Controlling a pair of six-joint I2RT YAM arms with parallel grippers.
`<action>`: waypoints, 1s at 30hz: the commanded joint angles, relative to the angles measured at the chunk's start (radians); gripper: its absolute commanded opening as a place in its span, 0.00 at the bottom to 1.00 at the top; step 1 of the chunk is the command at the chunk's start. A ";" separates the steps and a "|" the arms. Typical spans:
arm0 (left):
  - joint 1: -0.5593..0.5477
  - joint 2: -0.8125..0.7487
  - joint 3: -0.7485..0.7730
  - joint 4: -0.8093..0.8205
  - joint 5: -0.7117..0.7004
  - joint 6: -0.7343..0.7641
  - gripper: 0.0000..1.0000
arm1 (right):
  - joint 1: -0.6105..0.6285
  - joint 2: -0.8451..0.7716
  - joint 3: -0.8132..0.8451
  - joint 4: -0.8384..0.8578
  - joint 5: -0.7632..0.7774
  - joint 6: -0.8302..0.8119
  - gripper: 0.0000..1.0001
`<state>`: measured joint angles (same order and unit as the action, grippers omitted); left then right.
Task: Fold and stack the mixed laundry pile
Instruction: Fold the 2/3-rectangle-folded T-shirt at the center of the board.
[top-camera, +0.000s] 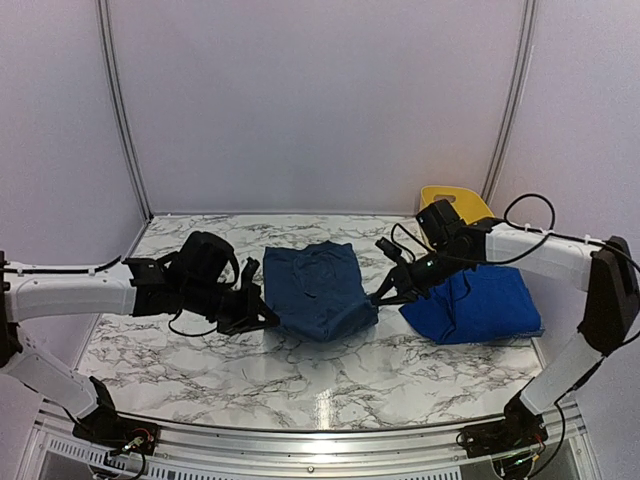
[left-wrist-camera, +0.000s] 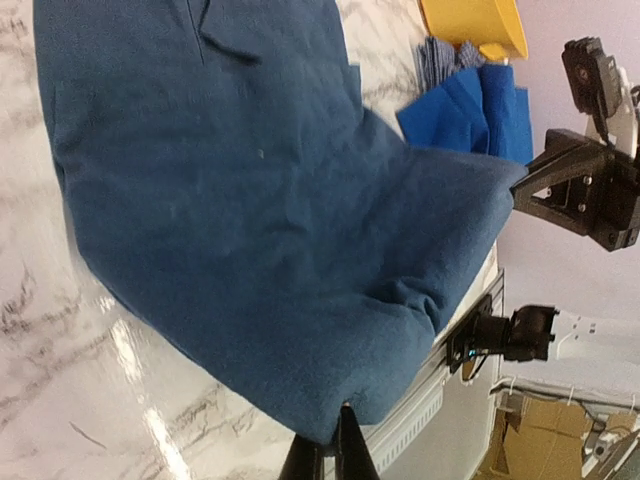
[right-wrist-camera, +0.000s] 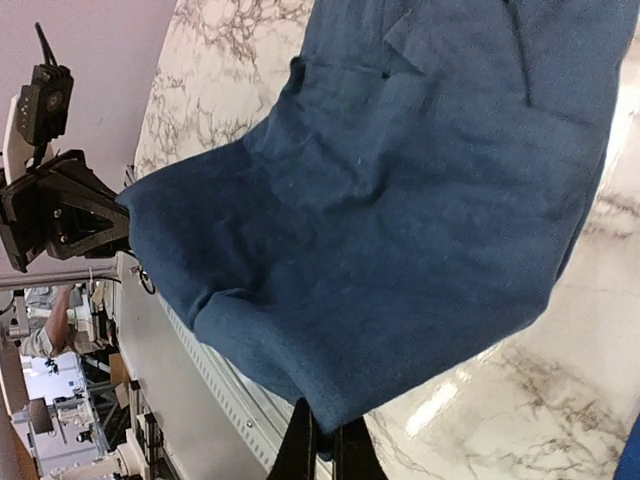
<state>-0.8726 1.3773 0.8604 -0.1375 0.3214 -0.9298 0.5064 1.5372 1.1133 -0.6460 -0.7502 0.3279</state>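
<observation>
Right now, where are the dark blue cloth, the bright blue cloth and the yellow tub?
dark blue cloth (top-camera: 315, 290), top view, on its middle.
bright blue cloth (top-camera: 495, 305), top view, on its middle.
yellow tub (top-camera: 472, 203), top view, on its right rim.

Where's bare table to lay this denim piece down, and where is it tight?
The widest bare patch of the table is the near strip between the dark denim garment and the front rail. A narrower band lies behind the garment, toward the back wall. The right side is crowded: the royal-blue garment, yellow tub and right gripper bunch together.
</observation>
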 joint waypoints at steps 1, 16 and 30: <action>0.120 0.096 0.118 -0.083 -0.045 0.100 0.00 | -0.061 0.150 0.174 0.012 0.044 -0.032 0.00; 0.270 0.615 0.423 -0.076 -0.024 0.269 0.00 | -0.089 0.673 0.512 0.110 0.050 -0.079 0.00; 0.145 0.122 -0.055 -0.073 0.038 0.185 0.00 | 0.059 0.218 -0.046 0.133 0.009 -0.032 0.00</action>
<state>-0.6964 1.6775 0.8768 -0.1520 0.3214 -0.7055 0.5495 1.9129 1.1564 -0.4759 -0.7166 0.2665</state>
